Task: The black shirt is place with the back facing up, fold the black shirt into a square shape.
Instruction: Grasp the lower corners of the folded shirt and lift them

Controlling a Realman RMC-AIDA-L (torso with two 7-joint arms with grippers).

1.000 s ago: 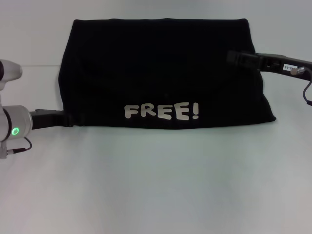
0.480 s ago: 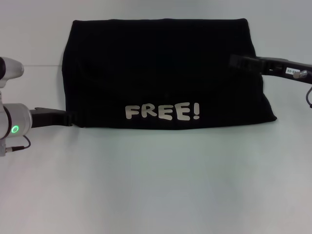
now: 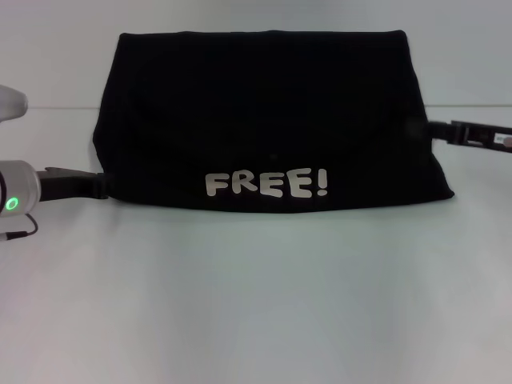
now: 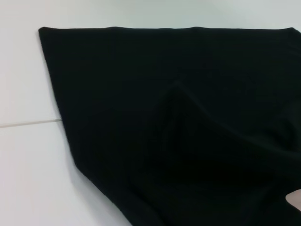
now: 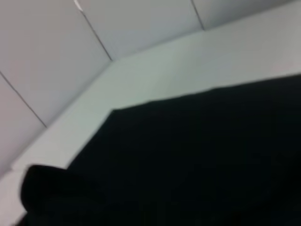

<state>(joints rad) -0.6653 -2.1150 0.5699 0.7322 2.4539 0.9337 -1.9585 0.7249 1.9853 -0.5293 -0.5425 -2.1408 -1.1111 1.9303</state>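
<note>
White tabletop [image 3: 256,304] carries the black shirt [image 3: 264,120], folded wide, on which we read silver "FREE!" [image 3: 266,184] near its front edge. It lies between the left gripper [image 3: 94,186] and right gripper [image 3: 428,128]; the left is closed on its edge; we cannot tell the right's grip.

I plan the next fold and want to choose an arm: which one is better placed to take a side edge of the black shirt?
Probably the left: its claw sits low at the black shirt near corner. The right claw is at mid-edge.
</note>
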